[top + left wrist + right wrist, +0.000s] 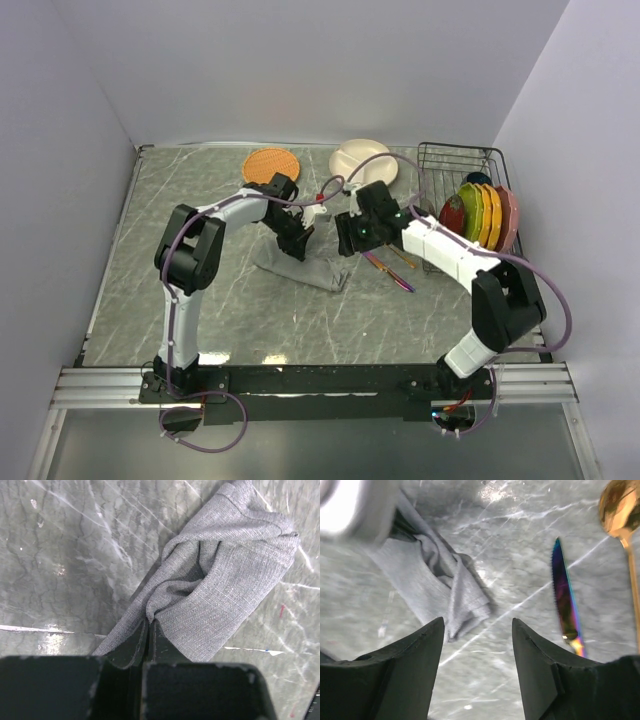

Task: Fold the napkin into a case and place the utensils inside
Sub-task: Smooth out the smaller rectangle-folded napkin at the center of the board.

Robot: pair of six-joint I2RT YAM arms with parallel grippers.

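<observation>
The left gripper (149, 625) pinches the soft grey cloth napkin (225, 580). The right gripper (477, 622) has its fingers apart, holding nothing.

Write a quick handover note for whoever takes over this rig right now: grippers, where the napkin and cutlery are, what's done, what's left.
Left gripper: shut, pinching an edge of the soft grey fabric napkin.
Right gripper: open and empty, above the grey marble table between napkin and cutlery.
Iridescent purple knife and gold spoon: lying on the table to the right of the napkin, outside it.
Done: napkin gathered into a rough, rumpled fold.
Left: shape it into a case, then put both pieces inside.
</observation>
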